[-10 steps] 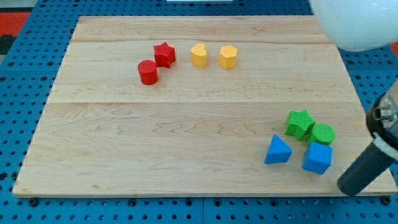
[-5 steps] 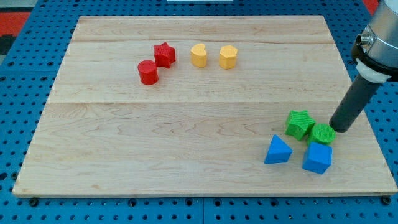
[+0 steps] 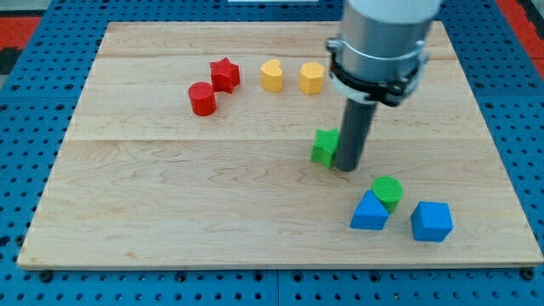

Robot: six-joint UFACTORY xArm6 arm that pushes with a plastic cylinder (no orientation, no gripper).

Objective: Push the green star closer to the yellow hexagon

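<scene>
Green star (image 3: 324,146), near the table's middle, is pressed by my tip (image 3: 346,168) on its right-edge side. No claw is fitted. Yellow hexagon (image 3: 312,77) is found toward the top edge, the path unblocked.

Red star (image 3: 224,74) beside red cylinder (image 3: 202,99); green cylinder (image 3: 388,192) touches blue triangle (image 3: 369,212).

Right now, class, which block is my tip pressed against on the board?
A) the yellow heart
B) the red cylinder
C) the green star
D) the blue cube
C: my tip sits right against the view's right side of the green star, partly hiding it, while the blue cube, red cylinder and yellow heart all lie well apart from the rod.
</scene>
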